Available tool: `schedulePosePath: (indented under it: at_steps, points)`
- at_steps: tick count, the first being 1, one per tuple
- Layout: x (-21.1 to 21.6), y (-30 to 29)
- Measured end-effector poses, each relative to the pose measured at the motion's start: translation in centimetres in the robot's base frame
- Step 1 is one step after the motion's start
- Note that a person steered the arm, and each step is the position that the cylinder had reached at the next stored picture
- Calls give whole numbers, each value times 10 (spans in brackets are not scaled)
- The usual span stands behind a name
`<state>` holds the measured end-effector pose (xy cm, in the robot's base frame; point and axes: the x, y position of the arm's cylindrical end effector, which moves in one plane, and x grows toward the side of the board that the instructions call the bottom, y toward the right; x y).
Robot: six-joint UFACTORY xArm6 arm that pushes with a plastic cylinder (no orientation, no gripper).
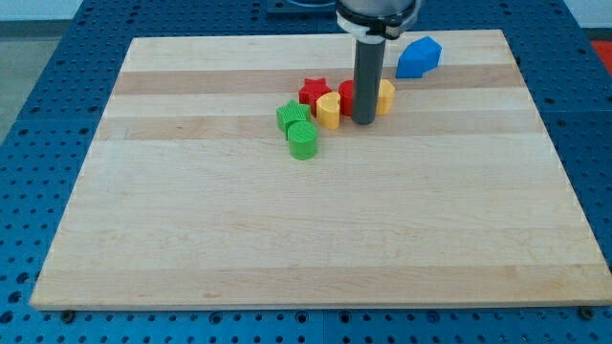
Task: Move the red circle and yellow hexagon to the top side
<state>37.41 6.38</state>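
My tip [364,120] stands on the board in the upper middle of the view. The red circle [347,94] sits just behind the rod, mostly hidden by it on its left. The yellow hexagon [384,96] sits right of the rod, partly hidden. Both blocks touch or nearly touch the rod. A yellow heart-like block [328,110] lies just left of the tip. A red star [313,91] lies above and left of it.
A green star-like block [292,117] and a green cylinder [302,139] lie left of the cluster. A blue block [418,57] sits near the view's top right. The wooden board [316,248] rests on a blue perforated table.
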Motion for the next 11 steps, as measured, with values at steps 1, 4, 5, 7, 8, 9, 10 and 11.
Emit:
schedulePosePath:
  at_steps: [1, 4, 5, 7, 8, 9, 10, 11]
  points:
    - [12, 28]
    - [-10, 9]
    - [-18, -4]
    - [-36, -4]
    - [-7, -5]
    - [70, -4]
    - [108, -53]
    - [103, -64]
